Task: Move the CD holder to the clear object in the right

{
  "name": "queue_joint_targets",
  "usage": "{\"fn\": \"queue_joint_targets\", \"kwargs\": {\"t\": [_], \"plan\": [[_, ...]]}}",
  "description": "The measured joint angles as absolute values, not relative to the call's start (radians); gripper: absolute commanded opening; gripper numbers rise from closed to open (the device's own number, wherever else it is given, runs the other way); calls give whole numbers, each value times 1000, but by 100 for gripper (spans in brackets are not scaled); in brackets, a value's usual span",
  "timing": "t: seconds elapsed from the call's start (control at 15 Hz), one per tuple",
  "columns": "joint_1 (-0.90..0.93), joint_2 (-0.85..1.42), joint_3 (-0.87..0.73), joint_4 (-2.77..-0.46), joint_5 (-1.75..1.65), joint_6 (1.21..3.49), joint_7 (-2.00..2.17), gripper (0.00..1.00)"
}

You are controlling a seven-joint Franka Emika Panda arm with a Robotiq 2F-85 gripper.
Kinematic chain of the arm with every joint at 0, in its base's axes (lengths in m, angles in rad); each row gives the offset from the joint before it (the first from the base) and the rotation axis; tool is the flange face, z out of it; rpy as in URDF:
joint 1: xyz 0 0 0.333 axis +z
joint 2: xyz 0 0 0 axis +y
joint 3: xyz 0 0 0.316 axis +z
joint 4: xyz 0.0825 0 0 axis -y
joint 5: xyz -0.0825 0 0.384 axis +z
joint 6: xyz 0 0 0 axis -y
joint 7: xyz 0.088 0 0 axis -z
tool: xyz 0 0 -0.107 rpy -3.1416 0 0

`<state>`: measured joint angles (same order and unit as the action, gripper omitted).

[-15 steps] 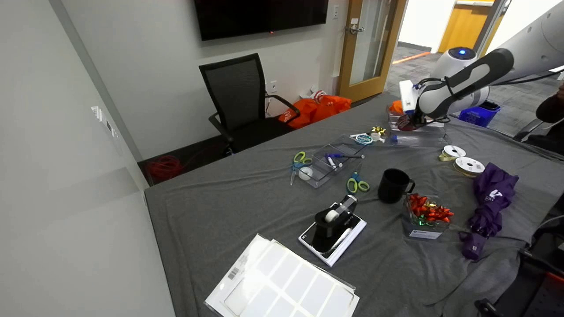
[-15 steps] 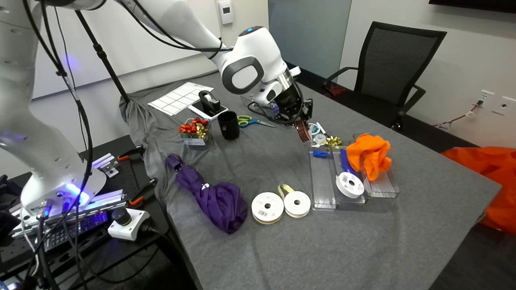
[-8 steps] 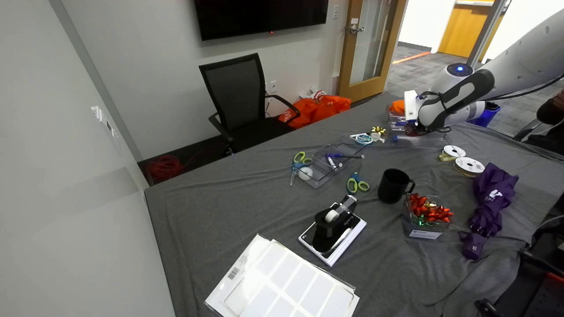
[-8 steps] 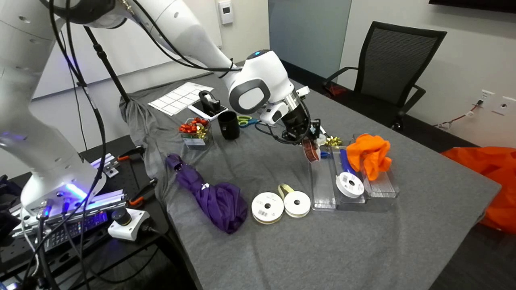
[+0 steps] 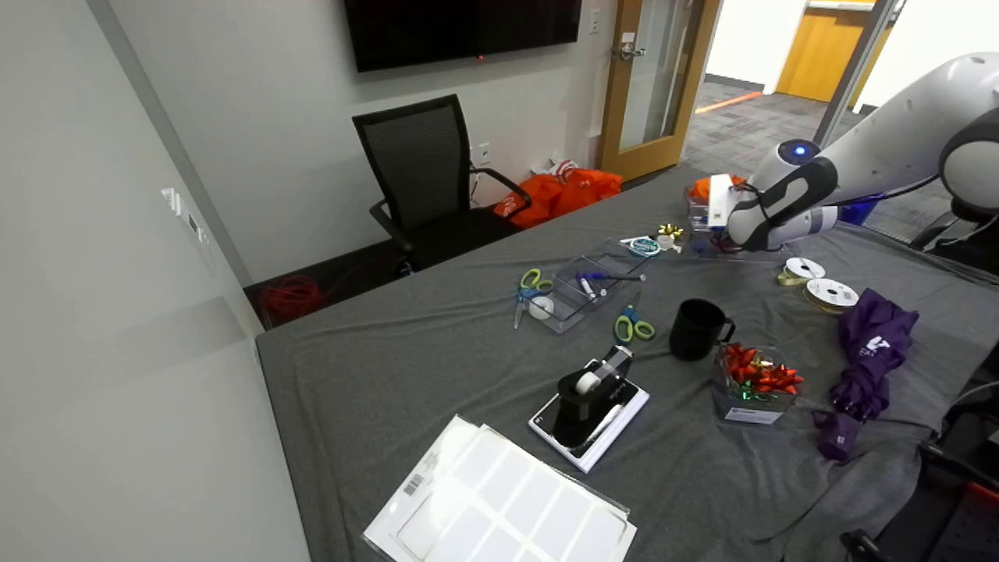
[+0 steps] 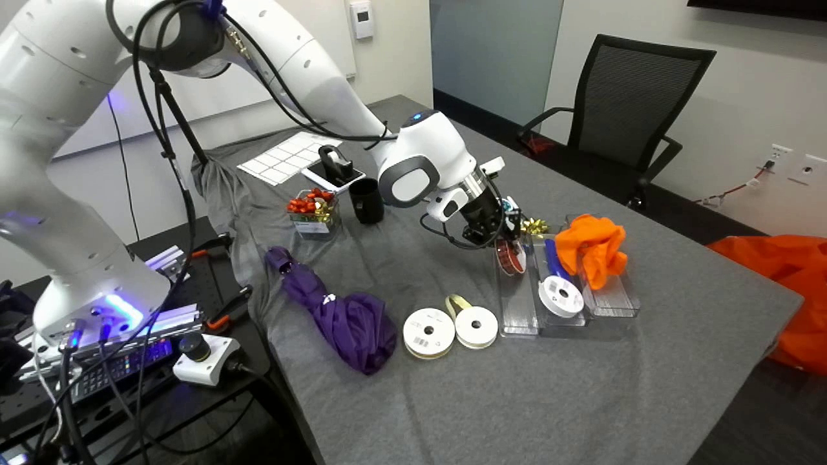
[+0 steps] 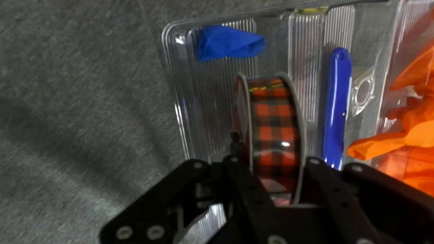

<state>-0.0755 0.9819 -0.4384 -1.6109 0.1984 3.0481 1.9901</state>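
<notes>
Table draped in grey cloth (image 6: 517, 400): spread wide in both exterior views. My white jointed arm (image 6: 329, 84): reaches down over it. Clear ribbed plastic tray with compartments (image 6: 519, 307): on the cloth, beneath my wrist. Purple folded fabric umbrella (image 6: 352, 323): also on the cloth, apart from the tray. Crumpled orange cloth (image 6: 594, 248): heaped on the tray's side farther from my arm. My black two-fingered gripper (image 7: 275, 164): clamped on a round spool of red-and-black plaid ribbon (image 7: 276, 125), one finger against each flat face. Plaid spool position: on edge, over the outer tray compartment nearest my arm; contact with the compartment floor, I cannot tell. White round ribbon spool (image 6: 561, 297): in the middle compartment. Glossy blue handle (image 7: 337, 108): same compartment, lying lengthwise. Crumpled blue piece (image 7: 230, 42), material unclear: at one end of the compartment under the plaid spool.
</notes>
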Motion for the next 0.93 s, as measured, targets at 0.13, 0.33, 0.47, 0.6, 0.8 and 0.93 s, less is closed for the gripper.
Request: {"fn": "queue_joint_targets", "kwargs": {"t": [0.13,0.33,0.47,0.6,0.8,0.93], "plan": [[-68,1005,-454,-1586,218,3055,1999,7],[-61,1025,-466,-1563,238,3056,2014,7],[-59,1033,-470,-1554,244,3060,2023,55],[-57,1038,-475,-1552,246,3065,2030,68],[-55,1047,-482,-1549,247,3076,2036,91],[-55,1057,-485,-1546,248,3088,2036,100]]}}
